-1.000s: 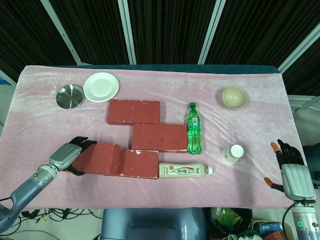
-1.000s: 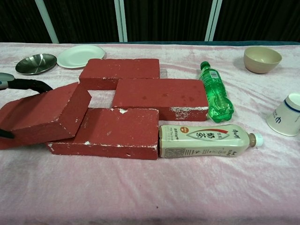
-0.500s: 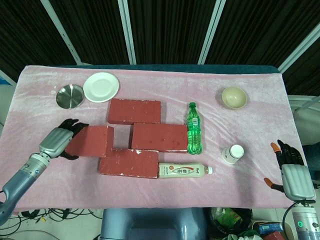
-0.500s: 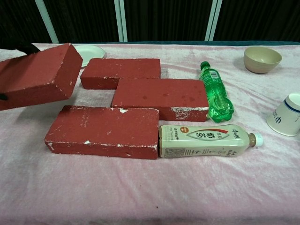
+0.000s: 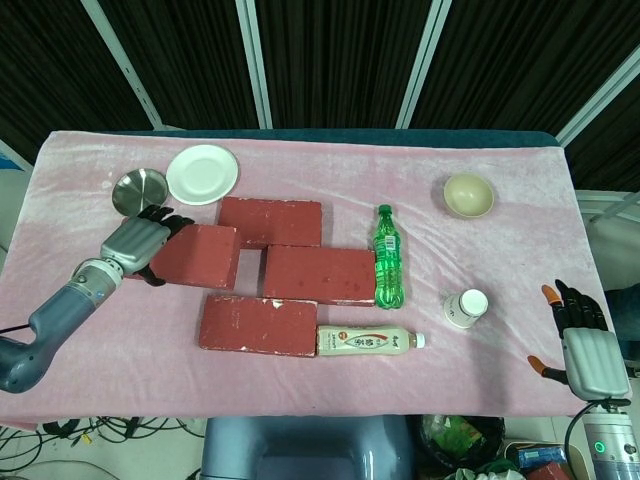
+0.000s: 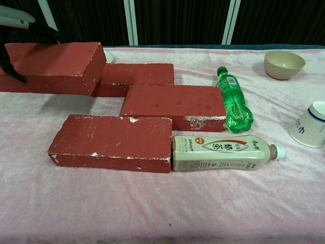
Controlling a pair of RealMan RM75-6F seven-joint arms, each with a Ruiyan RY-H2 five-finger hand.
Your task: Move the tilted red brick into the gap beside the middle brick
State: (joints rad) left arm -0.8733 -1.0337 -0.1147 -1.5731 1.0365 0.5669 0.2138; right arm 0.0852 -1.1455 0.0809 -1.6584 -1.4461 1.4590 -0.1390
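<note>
Pink tablecloth (image 5: 330, 385); left hand (image 5: 135, 243) gripping red brick (image 5: 197, 256), right hand (image 5: 582, 345) idle, fingers spread.

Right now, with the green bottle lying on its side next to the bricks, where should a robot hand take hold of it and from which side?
Likely the green bottle's wide labelled body, from above, fingers spanning its width. It lies flat with the cap pointing to the far edge, and the middle brick crowds one long side. The idle right robot hand is nearer; the left robot hand holds a brick.

Left robot hand (image 5: 136, 243) w/ red brick (image 5: 197, 257), left of middle brick (image 5: 318, 274)
</note>
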